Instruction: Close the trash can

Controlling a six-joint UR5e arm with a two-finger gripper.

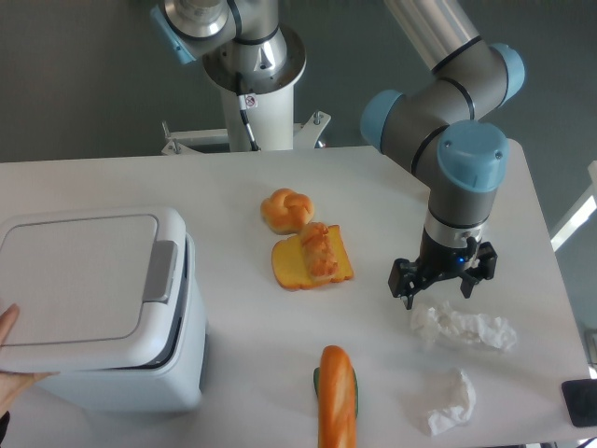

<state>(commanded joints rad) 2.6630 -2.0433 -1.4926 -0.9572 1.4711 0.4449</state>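
Camera view: big white boxy plastic trash can (103, 317) w/ flat lid down, so looks closed; gripper (444, 283) jaws open, empty, above crumpled white paper (464, 329).

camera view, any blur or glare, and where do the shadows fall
Camera view: mostly sharp, even soft light, no strong glare; the orange baguette at the bottom edge looks slightly smeared; faint shadows sit under the trash can and the hand.

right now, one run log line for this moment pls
trash can: lid down, looks closed | hand: open, above crumpled tissue, holding nothing | person's hand at bin's left edge | baguette over green pepper
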